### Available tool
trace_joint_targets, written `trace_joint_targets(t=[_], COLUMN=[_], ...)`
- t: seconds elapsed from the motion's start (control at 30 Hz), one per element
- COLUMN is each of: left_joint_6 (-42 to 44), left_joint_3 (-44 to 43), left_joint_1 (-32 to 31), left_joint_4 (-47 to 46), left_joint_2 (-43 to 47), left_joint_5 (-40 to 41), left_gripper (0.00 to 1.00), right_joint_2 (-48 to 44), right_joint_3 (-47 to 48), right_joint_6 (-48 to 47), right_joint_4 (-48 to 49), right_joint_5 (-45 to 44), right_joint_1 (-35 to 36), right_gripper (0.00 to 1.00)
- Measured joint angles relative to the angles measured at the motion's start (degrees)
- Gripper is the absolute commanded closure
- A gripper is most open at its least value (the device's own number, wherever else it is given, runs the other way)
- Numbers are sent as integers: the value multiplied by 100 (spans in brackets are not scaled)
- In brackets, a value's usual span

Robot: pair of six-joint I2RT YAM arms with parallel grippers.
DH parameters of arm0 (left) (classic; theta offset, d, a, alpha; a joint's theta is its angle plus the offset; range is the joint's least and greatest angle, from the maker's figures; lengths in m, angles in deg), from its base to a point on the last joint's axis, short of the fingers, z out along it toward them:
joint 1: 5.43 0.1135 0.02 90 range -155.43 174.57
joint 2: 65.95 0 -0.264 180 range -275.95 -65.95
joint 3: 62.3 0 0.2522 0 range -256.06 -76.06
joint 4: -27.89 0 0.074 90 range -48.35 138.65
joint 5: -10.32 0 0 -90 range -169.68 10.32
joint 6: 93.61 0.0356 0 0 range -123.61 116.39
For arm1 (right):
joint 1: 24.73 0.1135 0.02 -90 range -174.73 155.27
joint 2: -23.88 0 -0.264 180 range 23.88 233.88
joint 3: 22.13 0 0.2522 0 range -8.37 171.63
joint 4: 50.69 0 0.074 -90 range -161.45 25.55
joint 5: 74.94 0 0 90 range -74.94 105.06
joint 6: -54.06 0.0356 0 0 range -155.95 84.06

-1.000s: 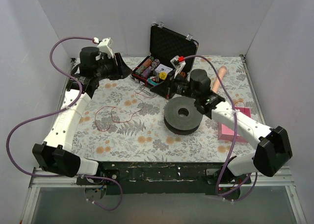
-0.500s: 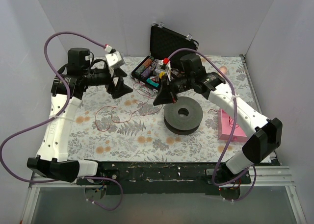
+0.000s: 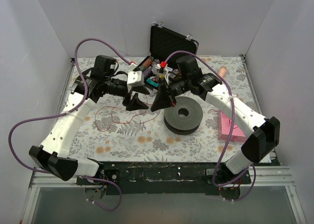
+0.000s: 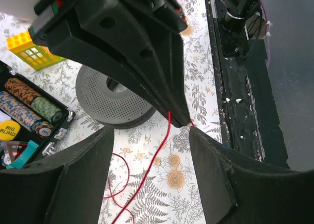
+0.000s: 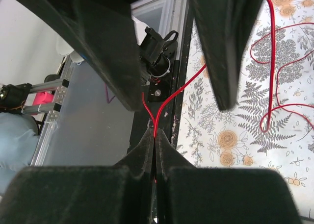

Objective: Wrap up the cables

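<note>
The thin red wire [image 3: 112, 115] lies in loose loops on the floral table left of centre. My right gripper [image 3: 156, 107] is shut on a strand of it above the table; in the right wrist view the wire [image 5: 169, 99] rises in a V from the closed jaws [image 5: 154, 136]. My left gripper [image 3: 136, 104] is open, facing the right one tip to tip. In the left wrist view its fingers [image 4: 151, 136] straddle the taut red wire [image 4: 156, 153] without touching it, and the right gripper's tip [image 4: 180, 120] is just beyond them.
A grey perforated disc [image 3: 183, 117] lies right of the grippers, also in the left wrist view [image 4: 105, 99]. An open black case [image 3: 156, 67] with poker chips stands at the back. A pink box [image 3: 228, 126] lies at the right. The table's black front edge [image 4: 240, 91] is close.
My left gripper swung from the back left to the centre. My right gripper moved a little toward the front, holding the wire. The two now meet tip to tip.
</note>
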State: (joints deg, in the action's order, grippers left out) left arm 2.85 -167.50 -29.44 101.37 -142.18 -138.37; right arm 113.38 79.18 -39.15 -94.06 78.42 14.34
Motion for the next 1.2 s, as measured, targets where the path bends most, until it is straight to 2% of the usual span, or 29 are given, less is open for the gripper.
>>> trace_joint_targets(t=[0.1, 0.13, 0.17, 0.27, 0.3, 0.37, 0.4, 0.47, 0.6, 0.77, 0.9, 1.0, 1.13, 1.2], left_joint_6=[-111, -122, -138, -232, -275, -382, -472, -763, -1591, -3038, -3862, -4245, -4564, -4647], left_joint_3=[151, 192, 227, 291, 293, 299, 306, 348, 457, 568, 573, 595, 675, 728], left_joint_1=[-87, -103, -125, -201, -219, -245, -256, -264, -269, -192, -116, -74, -68, -52], left_joint_4=[-109, -133, -136, -138, -155, -188, -212, -356, -774, -1462, -1875, -2081, -2275, -2350], left_joint_2=[-105, -125, -136, -136, -136, -129, -129, -129, -118, -59, -42, -17, 4, 11], left_joint_5=[76, 92, 96, 120, 153, 238, 299, 483, 1005, 1333, 1346, 1331, 1351, 1416], left_gripper=[48, 53, 60, 94, 100, 100, 100, 100, 100, 100, 100, 100, 100, 100], right_joint_2=[-2, -2, -2, -2, -2, -2, -2, -9, -271, -1360, -1646, -1757, -1773, -1792], right_joint_3=[0, 0, 0, 0, 0, 0, 0, 0, -382, -2291, -3091, -3462, -3685, -3786], right_joint_6=[79, 101, 114, 136, 136, 133, 133, 155, 516, 1735, 2527, 3003, 3467, 3613], right_joint_4=[146, 160, 168, 188, 199, 216, 223, 258, 754, 2771, 4111, 4900, 5742, 6050], right_joint_5=[28, 26, 24, 20, 11, -52, -105, -280, -656, -1102, -1370, -1574, -1766, -1808], right_joint_1=[22, 22, 22, 22, 22, 15, 0, -33, -208, -581, -562, -551, -553, -553], right_gripper=[99, 99, 99, 99, 99, 99, 82, 62, 48, 47, 51, 50, 43, 33])
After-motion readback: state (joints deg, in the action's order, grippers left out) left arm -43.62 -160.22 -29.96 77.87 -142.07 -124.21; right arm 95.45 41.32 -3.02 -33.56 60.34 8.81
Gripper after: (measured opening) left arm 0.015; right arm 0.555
